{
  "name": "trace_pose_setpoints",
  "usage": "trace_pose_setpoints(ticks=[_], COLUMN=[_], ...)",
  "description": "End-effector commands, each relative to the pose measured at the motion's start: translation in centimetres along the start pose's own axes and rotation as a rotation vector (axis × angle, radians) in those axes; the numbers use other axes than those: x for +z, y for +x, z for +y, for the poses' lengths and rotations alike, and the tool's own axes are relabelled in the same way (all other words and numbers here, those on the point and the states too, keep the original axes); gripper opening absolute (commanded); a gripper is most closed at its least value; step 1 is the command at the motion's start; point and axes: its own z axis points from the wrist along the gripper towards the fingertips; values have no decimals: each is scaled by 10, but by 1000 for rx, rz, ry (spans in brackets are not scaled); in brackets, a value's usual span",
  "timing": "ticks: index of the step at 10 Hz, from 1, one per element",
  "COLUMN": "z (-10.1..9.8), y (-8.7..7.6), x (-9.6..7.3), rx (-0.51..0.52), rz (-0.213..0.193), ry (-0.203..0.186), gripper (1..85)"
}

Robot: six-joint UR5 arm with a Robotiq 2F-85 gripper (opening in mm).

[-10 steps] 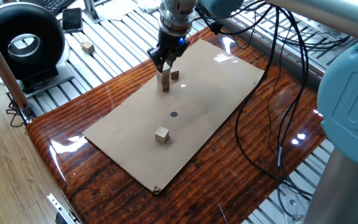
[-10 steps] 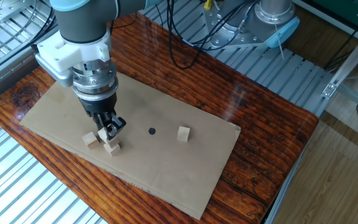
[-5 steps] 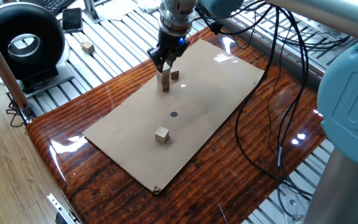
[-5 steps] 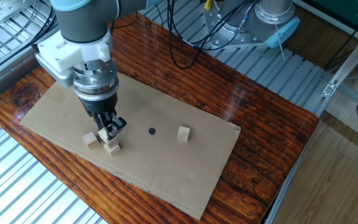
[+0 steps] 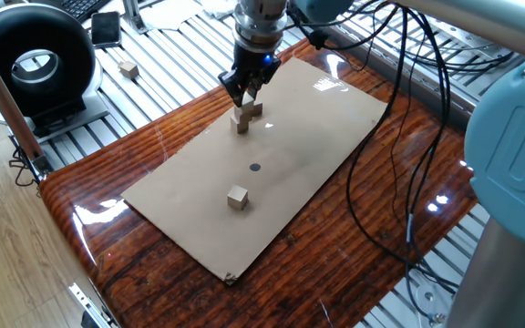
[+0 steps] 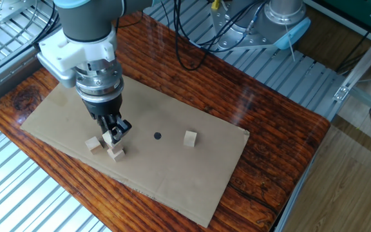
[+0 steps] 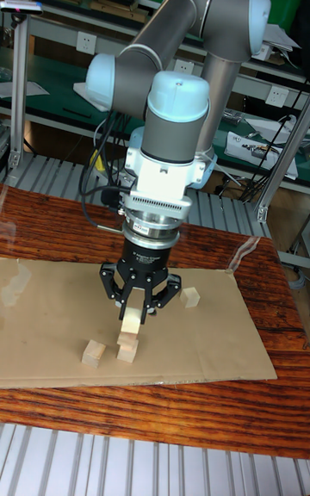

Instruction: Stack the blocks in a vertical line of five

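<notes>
My gripper (image 7: 131,324) is shut on a light-tan block (image 7: 131,317), held directly over another block (image 7: 127,346) on the cardboard. The two look like they touch, but I cannot tell for sure. The same gripper (image 6: 113,134) and lower block (image 6: 116,153) show in the other fixed view, and the gripper (image 5: 243,95) stands over the pile (image 5: 241,122) in one fixed view. A loose block (image 6: 94,143) lies just beside the pile. Another block (image 6: 190,138) sits alone past a black dot (image 6: 157,136).
The cardboard sheet (image 6: 192,174) lies on a glossy wooden table (image 6: 282,148) with ribbed metal around it. A stray block (image 5: 129,69) sits off the table near a black ring-shaped device (image 5: 33,66). Cables (image 5: 399,137) trail over the table's far side.
The arm has shifted slightly upward. The jaws stay closed around the block over the pile. The loose blocks have not moved.
</notes>
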Motion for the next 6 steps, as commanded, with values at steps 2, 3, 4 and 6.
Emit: trace_pose_setpoints(ticks=[2,3,4,6], z=[-7,-8,-10,-19], y=[15,19,25,32], x=[-6,-7,-8,-4], rx=[-16,-17,-28,-59], rz=[47,60,78,98], ry=[18,19,21,27], gripper=[10,10,10,10])
